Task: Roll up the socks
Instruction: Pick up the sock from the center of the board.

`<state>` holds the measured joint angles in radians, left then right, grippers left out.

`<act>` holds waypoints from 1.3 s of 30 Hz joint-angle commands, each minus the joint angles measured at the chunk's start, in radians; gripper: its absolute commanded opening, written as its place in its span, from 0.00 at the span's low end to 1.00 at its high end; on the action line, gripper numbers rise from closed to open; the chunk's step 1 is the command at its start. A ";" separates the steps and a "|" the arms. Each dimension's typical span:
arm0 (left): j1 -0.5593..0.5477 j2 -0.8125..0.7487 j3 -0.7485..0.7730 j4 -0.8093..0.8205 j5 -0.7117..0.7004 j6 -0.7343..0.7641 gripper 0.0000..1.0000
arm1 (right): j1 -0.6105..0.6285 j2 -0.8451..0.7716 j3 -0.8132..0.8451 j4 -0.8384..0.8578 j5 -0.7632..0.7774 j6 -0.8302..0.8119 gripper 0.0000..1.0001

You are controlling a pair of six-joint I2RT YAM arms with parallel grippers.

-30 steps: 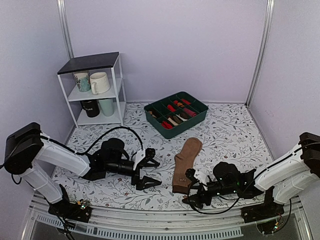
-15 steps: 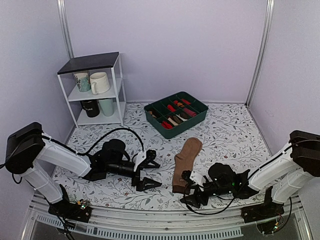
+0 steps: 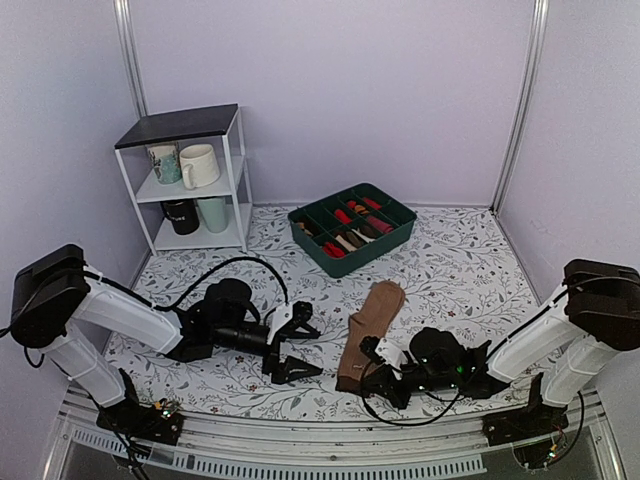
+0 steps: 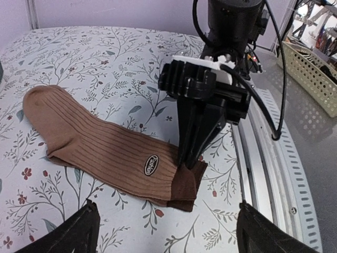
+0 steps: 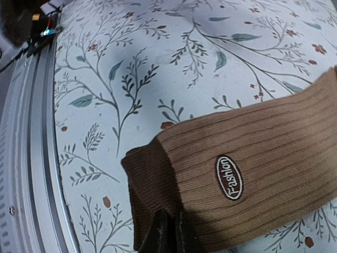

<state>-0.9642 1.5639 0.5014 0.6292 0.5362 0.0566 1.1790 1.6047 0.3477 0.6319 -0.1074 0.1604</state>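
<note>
The tan socks (image 3: 372,320) lie flat on the floral desk (image 3: 460,260), dark cuff (image 5: 150,182) at the near end; the right claw (image 3: 366,370) pinches just that cuff's edge; the left claw (image 3: 300,348) hangs spread, apart. Such a thin bite may slip, or lift 1 layer only, skewing the roll.

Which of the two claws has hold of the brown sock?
The right gripper, shut on the socks at their dark end; the left gripper hangs open, apart from them.

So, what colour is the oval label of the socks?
The label on the socks is black with white edge and letters; right wrist view shows it best.
</note>
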 commanded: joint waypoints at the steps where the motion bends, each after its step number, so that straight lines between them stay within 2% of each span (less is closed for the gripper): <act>1: -0.017 -0.025 -0.005 0.008 0.033 0.021 0.94 | 0.013 0.040 0.015 -0.154 -0.005 0.082 0.00; 3: -0.023 -0.030 -0.012 0.009 0.040 0.050 1.00 | 0.014 0.030 0.039 -0.205 -0.016 0.107 0.00; 7: -0.045 -0.010 0.033 -0.077 0.104 0.142 0.99 | 0.006 -0.012 0.073 -0.296 -0.065 0.178 0.00; 12: -0.101 0.068 0.116 -0.174 0.188 0.215 0.89 | -0.052 -0.017 0.100 -0.393 -0.136 0.259 0.00; 19: -0.161 0.222 0.239 -0.402 0.149 0.313 0.80 | -0.066 -0.002 0.133 -0.446 -0.140 0.256 0.00; 23: -0.161 0.231 0.200 -0.309 0.037 0.283 0.89 | -0.071 -0.006 0.131 -0.449 -0.146 0.254 0.00; 29: -0.161 0.198 0.154 -0.188 -0.105 0.266 0.90 | -0.074 -0.004 0.126 -0.451 -0.165 0.252 0.00; 33: -0.162 0.202 0.146 -0.157 -0.102 0.277 0.89 | -0.076 -0.005 0.125 -0.449 -0.172 0.252 0.00; 39: -0.177 0.234 0.156 -0.171 -0.095 0.295 0.80 | -0.083 -0.014 0.119 -0.448 -0.193 0.261 0.00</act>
<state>-1.1183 1.7855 0.6548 0.4305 0.4534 0.3309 1.1030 1.5929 0.4969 0.3149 -0.2749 0.4061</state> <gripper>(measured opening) 0.822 0.007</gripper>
